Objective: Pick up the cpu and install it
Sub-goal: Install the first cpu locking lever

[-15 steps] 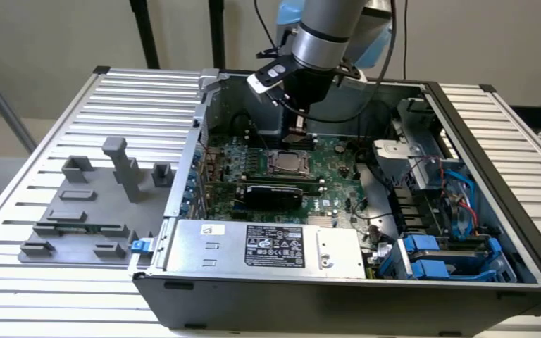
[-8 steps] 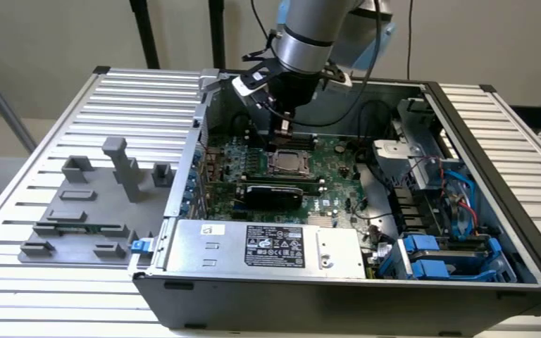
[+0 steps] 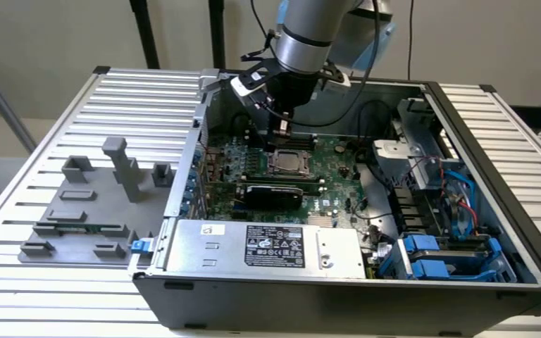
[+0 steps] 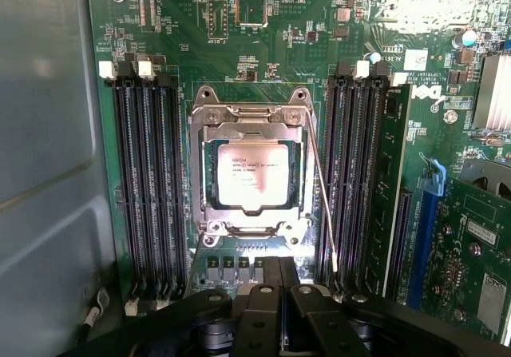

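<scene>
A big table made of metal slats holds an open computer case. The case lies on its side with its inside showing. The robot arm reaches down into the far part of the case. A wide green board covers the floor of the case. A silver power box sits at the near edge of the case.

On the exterior view's left, a grey tray rests on the table beside the case. A thin green memory stick lies on that tray.

The gripper hangs just above the middle of the green board. In the wrist view the gripper has its two black fingers pressed close together, with nothing between them.

Long black slots run in rows on both sides of a square metal frame. A thin wire lever runs between the frame and one row of slots.

The cpu lies flat inside the frame, shiny side up. In the exterior view the cpu sits just below the gripper, not touching it.
</scene>
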Action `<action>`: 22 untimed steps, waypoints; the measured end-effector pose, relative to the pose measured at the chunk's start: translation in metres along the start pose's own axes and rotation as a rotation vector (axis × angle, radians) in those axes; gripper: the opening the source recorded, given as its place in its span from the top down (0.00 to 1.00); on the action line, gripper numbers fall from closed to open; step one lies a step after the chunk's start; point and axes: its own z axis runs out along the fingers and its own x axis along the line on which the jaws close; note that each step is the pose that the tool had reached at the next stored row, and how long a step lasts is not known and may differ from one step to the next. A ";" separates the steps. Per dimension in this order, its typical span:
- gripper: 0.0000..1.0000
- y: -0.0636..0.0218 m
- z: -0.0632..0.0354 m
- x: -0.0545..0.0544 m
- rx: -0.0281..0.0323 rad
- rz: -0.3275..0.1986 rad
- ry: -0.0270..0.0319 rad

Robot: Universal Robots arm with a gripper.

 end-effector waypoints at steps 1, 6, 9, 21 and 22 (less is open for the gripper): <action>0.89 0.0000 0.0000 0.000 0.0000 0.000 0.0001; 0.89 0.0000 0.0000 0.000 0.0000 0.000 0.0000; 0.89 -0.0026 0.0007 0.000 -0.0002 0.000 0.0002; 0.89 -0.0307 0.0056 -0.001 0.0009 0.023 0.0073; 0.89 -0.0309 0.0057 -0.001 0.0014 0.034 0.0094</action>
